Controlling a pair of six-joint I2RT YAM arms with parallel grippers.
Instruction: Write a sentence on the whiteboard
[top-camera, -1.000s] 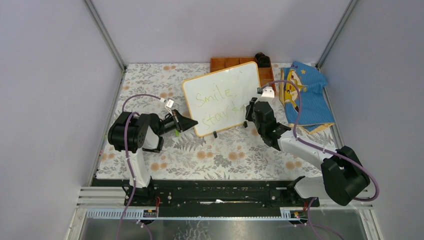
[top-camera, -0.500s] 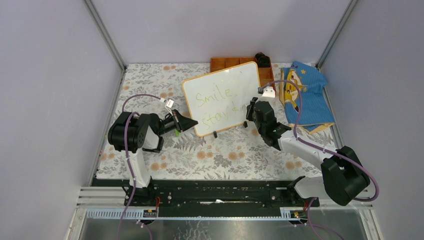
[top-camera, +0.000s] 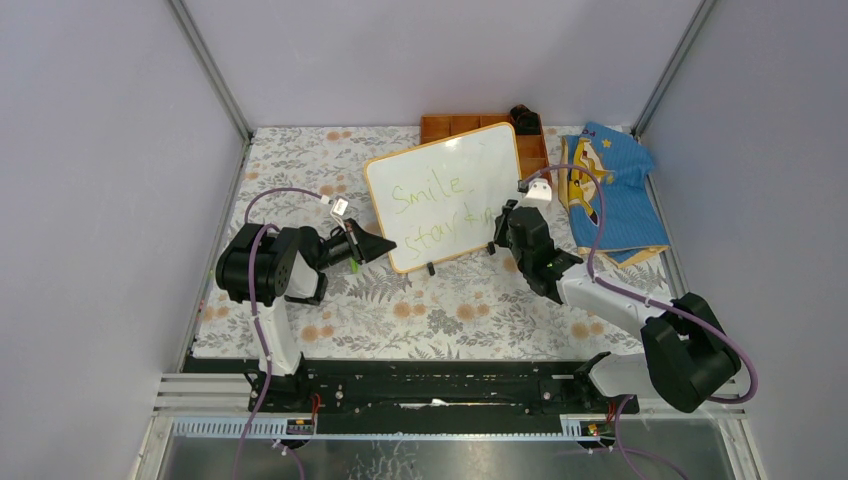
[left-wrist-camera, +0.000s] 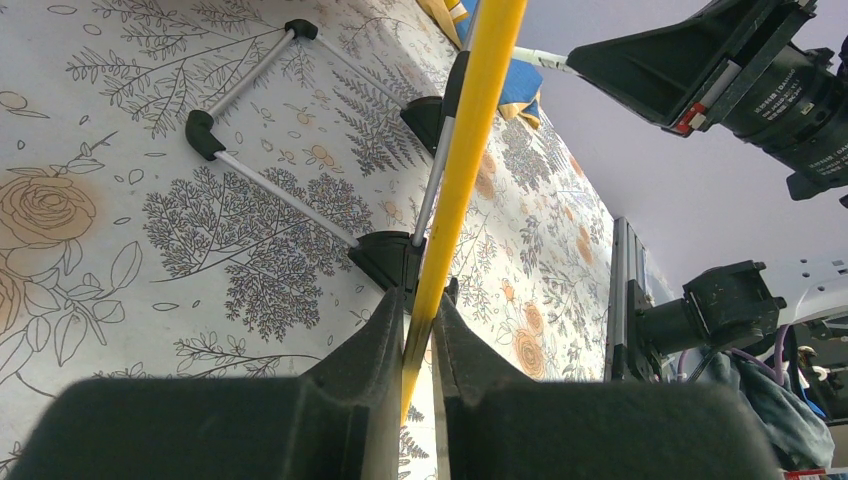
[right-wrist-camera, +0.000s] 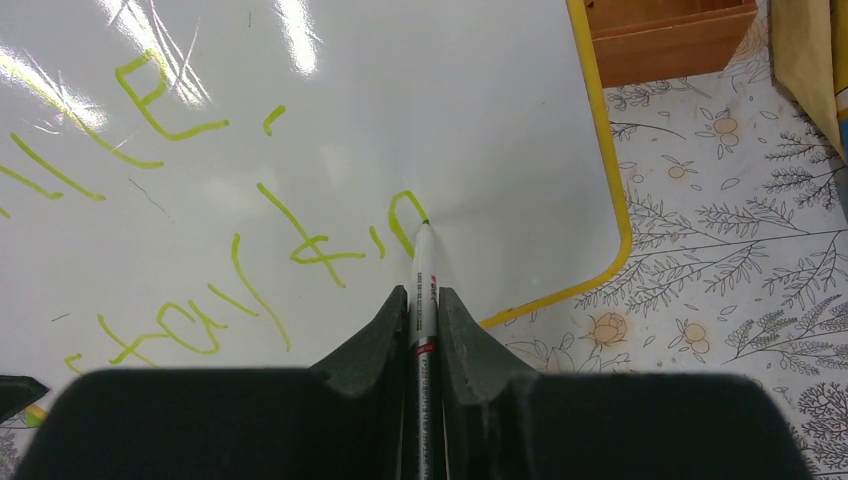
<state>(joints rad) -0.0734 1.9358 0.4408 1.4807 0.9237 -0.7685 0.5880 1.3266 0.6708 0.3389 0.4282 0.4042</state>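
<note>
Gripping one whiteboard (top-camera: 470, 165), one marker (right-wrist-camera: 422, 262)

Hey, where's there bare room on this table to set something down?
Bare floral tablecloth lies between the whiteboard and the near edge, and in the far-left corner behind the left gripper. Crowded at back right: tray, blue cloth, right gripper.

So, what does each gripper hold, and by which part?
The left gripper has its jaws shut on the whiteboard at its frame edge, beside a foot. The right gripper holds a marker by its barrel, behind the tip.
</note>
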